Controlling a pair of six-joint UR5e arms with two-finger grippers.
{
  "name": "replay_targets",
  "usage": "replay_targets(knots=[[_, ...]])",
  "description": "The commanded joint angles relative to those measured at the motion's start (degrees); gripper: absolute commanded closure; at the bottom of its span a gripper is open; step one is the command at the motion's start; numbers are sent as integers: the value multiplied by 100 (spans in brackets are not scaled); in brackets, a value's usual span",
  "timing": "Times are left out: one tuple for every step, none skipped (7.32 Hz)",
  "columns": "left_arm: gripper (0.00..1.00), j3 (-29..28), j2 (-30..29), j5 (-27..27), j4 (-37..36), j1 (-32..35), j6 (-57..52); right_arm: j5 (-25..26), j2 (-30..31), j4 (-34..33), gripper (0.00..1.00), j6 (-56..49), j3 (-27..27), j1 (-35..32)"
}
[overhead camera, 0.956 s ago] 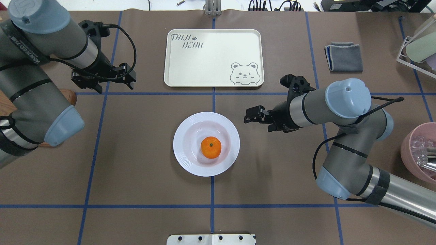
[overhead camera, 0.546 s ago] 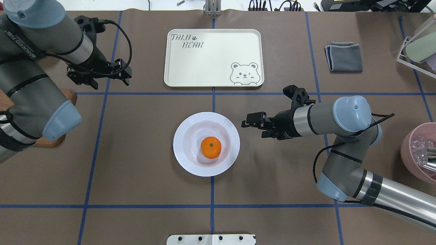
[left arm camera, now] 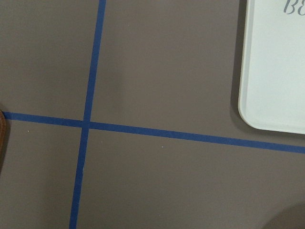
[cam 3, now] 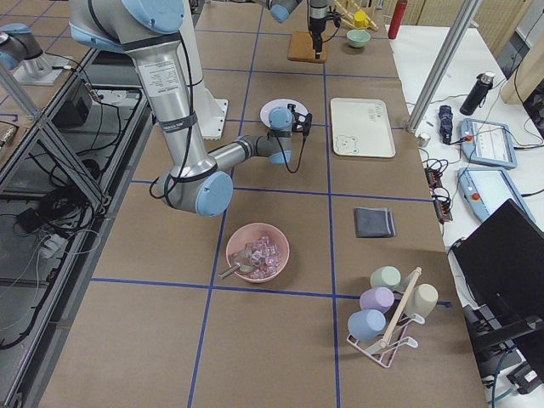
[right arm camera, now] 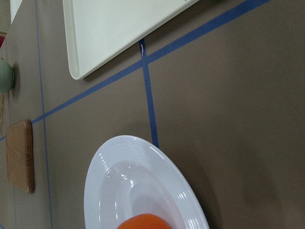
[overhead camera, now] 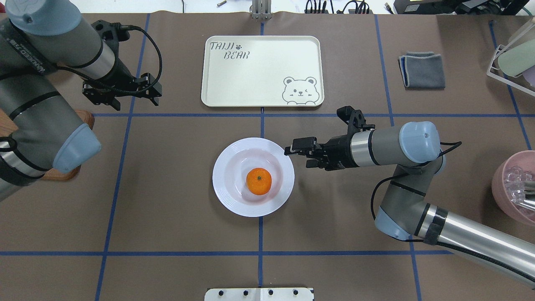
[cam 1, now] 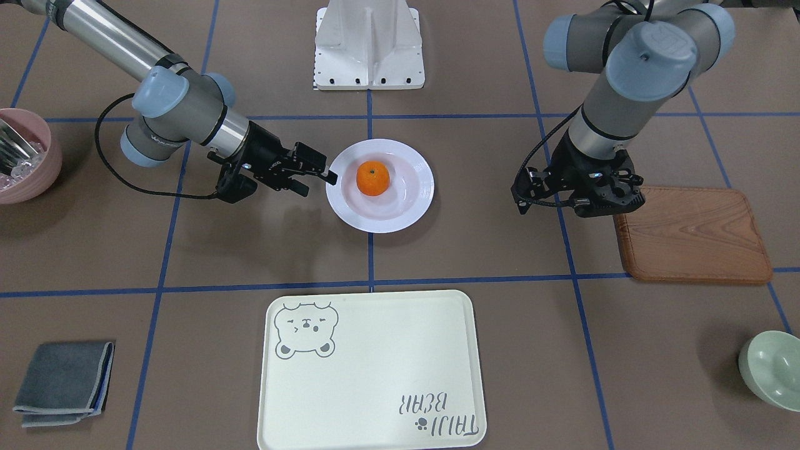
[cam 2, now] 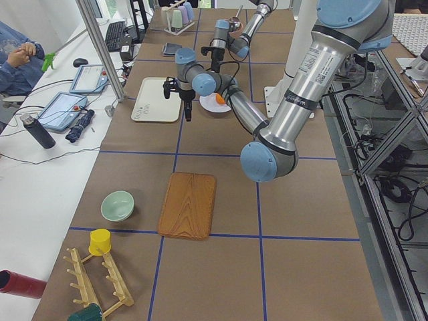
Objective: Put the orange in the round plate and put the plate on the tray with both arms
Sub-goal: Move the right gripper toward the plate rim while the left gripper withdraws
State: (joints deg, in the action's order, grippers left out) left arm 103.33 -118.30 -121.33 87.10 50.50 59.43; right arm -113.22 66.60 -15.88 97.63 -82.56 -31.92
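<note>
The orange [overhead camera: 258, 181] [cam 1: 372, 178] lies in the sunken centre of the white round plate [overhead camera: 221, 184] [cam 1: 406, 206], which rests on the table in the middle. The cream bear tray [overhead camera: 261, 71] [cam 1: 375, 369] lies flat beyond it, with nothing on it. My right gripper [overhead camera: 297, 158] [cam 1: 320, 185] hangs open, level with the plate's right rim and just short of it. Off to the left of the tray, my left gripper [overhead camera: 137, 103] [cam 1: 578, 206] points down, open and holding nothing. The right wrist view shows the plate [right arm camera: 143, 191] and the top of the orange [right arm camera: 143, 222].
A brown wooden board [cam 1: 687, 234] lies under the left arm. A folded grey cloth [overhead camera: 422, 69] lies right of the tray. A pink bowl [overhead camera: 514, 188] sits at the right edge, a green bowl [cam 1: 772, 369] beyond the board, a cup rack [overhead camera: 514, 54] far right.
My right gripper has moved left and slightly toward me, closing on the plate's right rim. The left gripper has shifted a little away from the tray. Plate and orange have not moved.
</note>
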Motion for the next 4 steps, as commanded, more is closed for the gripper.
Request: replay_targets(knots=[[2, 3, 0, -40, -9, -5, -2, -16, -41, 278, 5, 2, 231, 28], [2, 3, 0, -40, -9, -5, 7, -8, -102, 278, 6, 2, 232, 54], [2, 3, 0, -40, -9, -5, 7, -7, -146, 278, 8, 2, 241, 98], [2, 3, 0, -40, -9, 4, 7, -7, -156, 278, 9, -7, 258, 159]])
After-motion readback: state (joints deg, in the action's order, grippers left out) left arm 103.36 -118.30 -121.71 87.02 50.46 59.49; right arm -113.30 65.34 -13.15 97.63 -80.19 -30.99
